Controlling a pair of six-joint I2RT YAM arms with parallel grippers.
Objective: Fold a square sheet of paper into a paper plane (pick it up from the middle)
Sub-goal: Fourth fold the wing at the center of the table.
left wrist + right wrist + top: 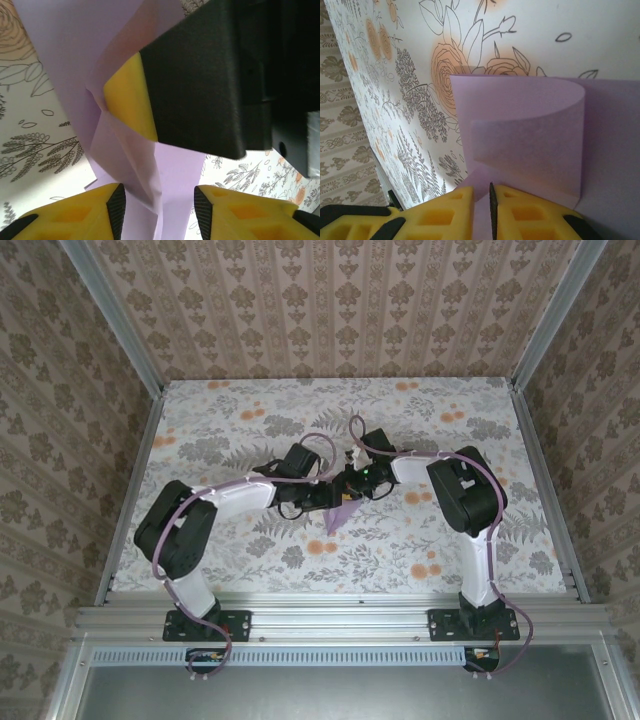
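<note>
The square sheet of paper (pixel 530 130), part-folded, is pressed down by your right gripper (pixel 490 192); your left gripper (pixel 159 197) straddles its creased ridge, jaws half apart.

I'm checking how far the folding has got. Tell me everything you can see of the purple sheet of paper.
The sheet of paper is thin, plain lavender and matte. It is partly folded: one flap curls over in a soft, unpressed loop, and sharper creases show in the left wrist view. It sits near the middle of the floral table, between the two arms. The right gripper presses it down, and the left gripper stands open astride it.
</note>
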